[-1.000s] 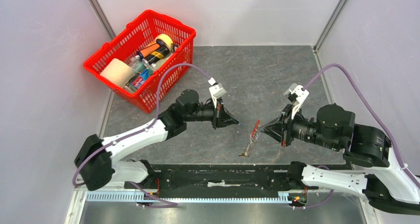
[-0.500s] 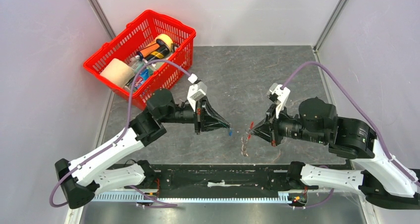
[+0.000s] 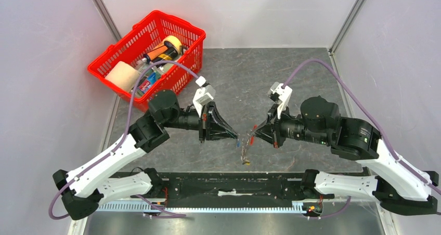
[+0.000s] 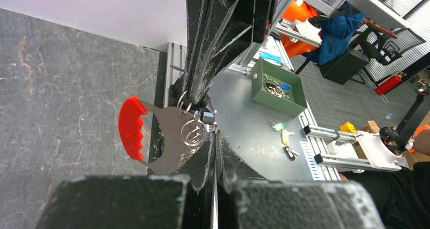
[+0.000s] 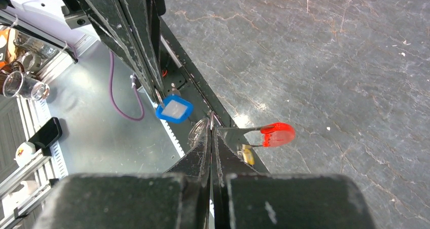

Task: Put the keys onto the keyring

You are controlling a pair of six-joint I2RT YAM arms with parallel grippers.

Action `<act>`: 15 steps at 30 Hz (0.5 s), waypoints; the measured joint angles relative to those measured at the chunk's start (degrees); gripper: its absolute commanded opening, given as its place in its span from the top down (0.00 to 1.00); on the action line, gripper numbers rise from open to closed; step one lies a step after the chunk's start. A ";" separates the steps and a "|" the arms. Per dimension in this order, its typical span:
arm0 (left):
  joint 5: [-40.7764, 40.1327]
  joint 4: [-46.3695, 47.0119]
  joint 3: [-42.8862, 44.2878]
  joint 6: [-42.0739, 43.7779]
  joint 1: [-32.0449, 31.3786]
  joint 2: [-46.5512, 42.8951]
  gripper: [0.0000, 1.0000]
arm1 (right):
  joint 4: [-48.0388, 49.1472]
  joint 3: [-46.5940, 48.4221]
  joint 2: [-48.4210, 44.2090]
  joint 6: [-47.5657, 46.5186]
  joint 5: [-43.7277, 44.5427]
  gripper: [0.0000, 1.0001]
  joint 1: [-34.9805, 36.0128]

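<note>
In the top view my left gripper (image 3: 235,137) and right gripper (image 3: 255,132) point at each other above the near middle of the table, tips almost meeting. The left one is shut on the key (image 3: 238,140), whose blue head (image 5: 174,110) shows at its tip in the right wrist view. The right one is shut on the keyring (image 3: 253,140): a red crescent (image 4: 133,127) on a silvery plate with wire rings (image 4: 190,132), metal pieces dangling below (image 3: 243,156). In the left wrist view the key is hidden between my shut fingers (image 4: 203,160). The key's head hangs just left of the rings (image 5: 200,130).
A red basket (image 3: 148,61) with a tape roll, a bottle and other items stands at the back left. A black rail (image 3: 234,185) runs along the near edge. Off the table lie a green box (image 4: 278,87) and several loose keys (image 4: 284,138).
The left arm has risen and moved slightly outward, and the right arm has moved slightly inward. The gap between key and keyring has narrowed slightly. Both grips are unchanged.
</note>
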 measured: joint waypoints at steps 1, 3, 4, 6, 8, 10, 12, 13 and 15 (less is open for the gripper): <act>0.00 -0.35 0.22 -0.09 0.00 0.15 0.98 | 0.39 0.00 0.26 0.02 0.04 1.00 0.00; -0.04 -0.79 0.72 -0.31 0.00 0.61 0.98 | 1.38 0.00 0.74 0.02 0.09 1.00 0.00; -0.07 -1.20 1.05 -0.39 0.00 0.85 0.98 | 1.81 0.00 1.07 0.02 0.17 1.00 0.00; -0.33 -1.90 1.57 -0.48 0.00 1.25 0.98 | 2.60 0.04 1.64 0.04 0.50 1.00 0.00; -0.76 -2.95 2.14 -0.59 0.02 1.51 0.98 | 3.06 0.04 2.01 0.02 0.92 1.00 0.00; -1.31 -3.58 2.40 -0.66 0.00 1.66 0.98 | 3.61 0.04 2.14 0.02 1.16 1.00 0.00; -2.08 -3.93 2.60 -0.83 0.00 1.79 0.98 | 4.24 0.04 2.21 0.02 1.33 1.00 0.00; -2.23 -4.13 2.71 -0.90 0.00 1.88 0.98 | 4.61 0.04 2.27 0.00 1.38 1.00 0.00; -2.86 -4.76 3.08 -1.03 -0.02 2.12 0.98 | 5.25 0.04 2.43 0.00 1.36 1.00 0.00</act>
